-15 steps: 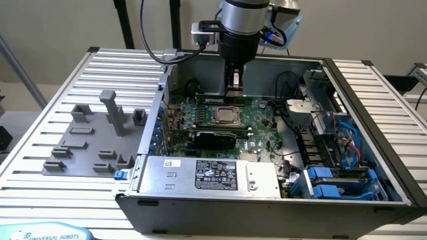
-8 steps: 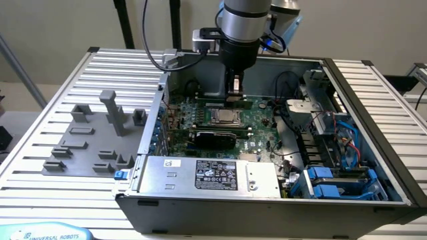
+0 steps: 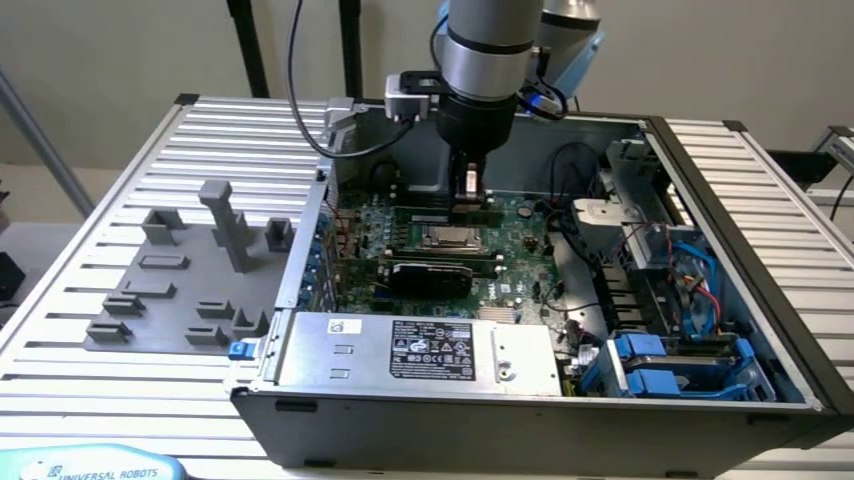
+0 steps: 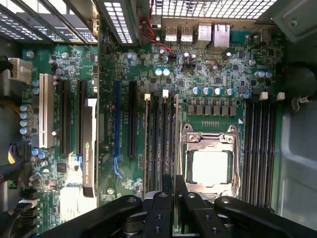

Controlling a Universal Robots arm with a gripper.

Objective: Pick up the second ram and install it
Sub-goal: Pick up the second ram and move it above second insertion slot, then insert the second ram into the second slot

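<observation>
A slatted metal table [image 3: 120,160] carries an open computer case [image 3: 534,430]. On the exterior view's left lies a grey fixture tray [image 3: 160,270] with small blocks and a tall upright post [image 3: 224,220]. Inside the case, a green motherboard [image 3: 514,245] lies flat with a silver CPU socket [image 3: 445,236] near its middle. A graphics card [image 3: 427,275] sits just nearer, and a labelled power supply [image 3: 427,350] nearest. Blue drive brackets [image 3: 647,365] fill the near corner on the exterior view's right. In the wrist view, long black slots [image 4: 260,144] flank the socket, and a row of capacitors [image 4: 213,90] stands beside it.
</observation>
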